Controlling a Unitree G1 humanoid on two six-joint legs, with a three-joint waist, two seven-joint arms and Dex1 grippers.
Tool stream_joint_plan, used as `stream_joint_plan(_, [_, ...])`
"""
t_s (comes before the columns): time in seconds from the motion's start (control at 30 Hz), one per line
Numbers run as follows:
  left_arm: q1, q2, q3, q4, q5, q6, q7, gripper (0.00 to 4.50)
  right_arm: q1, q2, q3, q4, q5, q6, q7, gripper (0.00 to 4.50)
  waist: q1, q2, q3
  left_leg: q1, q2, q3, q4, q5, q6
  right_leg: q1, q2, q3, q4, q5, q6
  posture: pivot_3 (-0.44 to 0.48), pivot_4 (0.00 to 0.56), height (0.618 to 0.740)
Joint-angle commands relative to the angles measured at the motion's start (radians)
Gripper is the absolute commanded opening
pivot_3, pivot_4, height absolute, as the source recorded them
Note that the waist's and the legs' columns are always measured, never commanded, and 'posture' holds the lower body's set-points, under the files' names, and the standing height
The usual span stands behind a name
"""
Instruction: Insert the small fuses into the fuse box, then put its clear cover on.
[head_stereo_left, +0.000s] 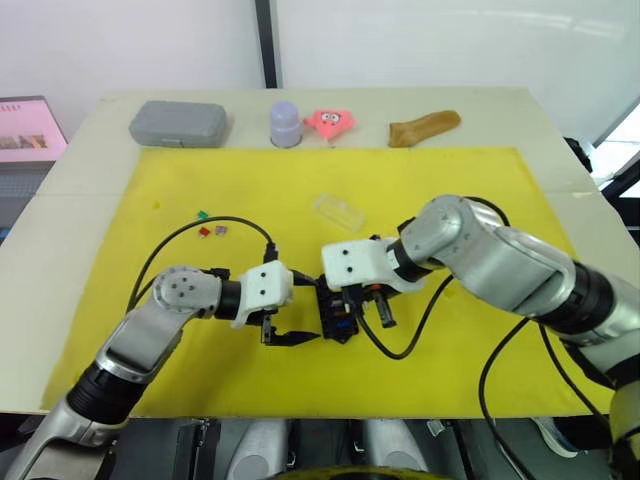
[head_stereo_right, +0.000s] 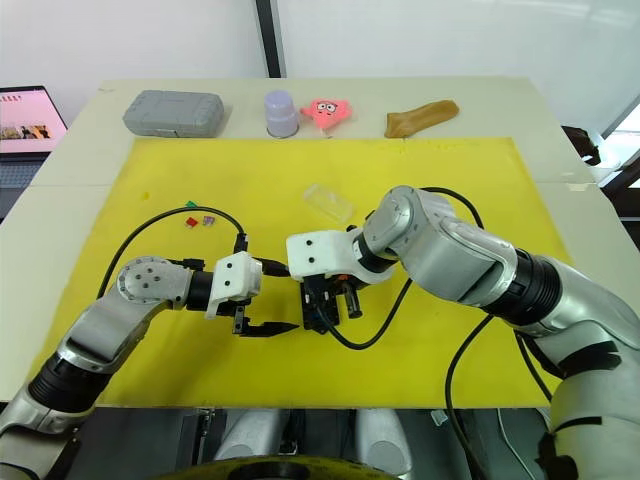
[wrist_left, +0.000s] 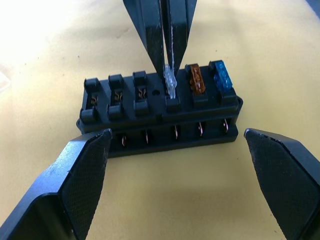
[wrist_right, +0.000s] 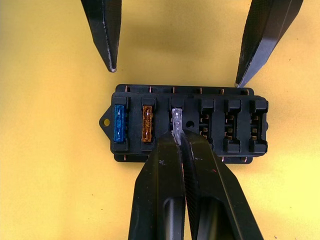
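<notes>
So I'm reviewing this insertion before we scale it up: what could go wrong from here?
The grey fuse, pinched in the right gripper, sits at the third slot of the fuse box but looks tilted in the left wrist view; pushing down could jam or bend it. The left gripper is open around the box without touching it, so the box may slide or tip. The green, red and purple fuses remain loose on the mat.

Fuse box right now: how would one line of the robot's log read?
right gripper: shut on grey fuse, at third slot | fuse box: blue, amber seated; three slots empty | left gripper: open, facing box
</notes>
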Motion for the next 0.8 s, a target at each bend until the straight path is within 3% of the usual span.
stream_joint_plan(0.03, [-0.020, 0.001, 0.014, -0.016, -0.016, -0.006, -0.006, 4.46, -0.001, 0.012, -0.036, -0.004, 0.006, 0.007, -0.014, 0.00, 0.000, 0.000, 0.000, 0.000, 0.000, 0.000, 0.000, 0.000, 0.000, 0.000, 0.000, 0.000, 0.000, 0.000, 0.000, 0.000, 0.150, 0.740])
stream_joint_plan(0.27, [-0.027, 0.005, 0.017, -0.007, -0.015, -0.008, -0.017, 4.46, 0.016, 0.003, -0.061, -0.014, 0.014, -0.007, -0.011, 0.00, 0.000, 0.000, 0.000, 0.000, 0.000, 0.000, 0.000, 0.000, 0.000, 0.000, 0.000, 0.000, 0.000, 0.000, 0.000, 0.000, 0.150, 0.740])
stream_joint_plan(0.37, [-0.030, 0.007, 0.020, 0.001, -0.013, -0.011, -0.018, 4.50, 0.021, -0.001, -0.093, -0.023, 0.028, -0.015, -0.002, 0.97, 0.000, 0.000, 0.000, 0.000, 0.000, 0.000, 0.000, 0.000, 0.000, 0.000, 0.000, 0.000, 0.000, 0.000, 0.000, 0.000, 0.150, 0.740])
stream_joint_plan(0.53, [-0.026, 0.024, 0.039, 0.013, -0.021, -0.020, -0.033, 4.50, 0.007, -0.028, -0.166, -0.018, 0.067, -0.038, 0.034, 3.29, 0.001, 0.000, 0.000, 0.000, 0.000, 0.000, 0.000, 0.000, 0.000, 0.000, 0.000, 0.000, 0.000, 0.000, 0.000, 0.000, 0.150, 0.740])
stream_joint_plan(0.7, [-0.037, 0.007, 0.059, 0.002, -0.073, 0.000, -0.044, 4.50, 0.143, -0.061, -0.368, 0.007, 0.169, -0.169, 0.070, 3.29, 0.005, 0.000, 0.000, 0.000, 0.000, 0.000, 0.000, 0.000, 0.000, 0.000, 0.000, 0.000, 0.000, 0.000, 0.000, 0.000, 0.150, 0.740])
stream_joint_plan(0.8, [-0.040, -0.009, 0.068, 0.004, -0.084, 0.007, -0.029, 4.50, 0.289, 0.011, -0.530, 0.041, 0.263, -0.258, 0.040, 3.29, 0.005, -0.002, -0.001, 0.000, 0.000, 0.000, 0.000, 0.000, 0.000, 0.002, 0.000, 0.000, -0.001, 0.000, 0.000, 0.000, 0.150, 0.740])
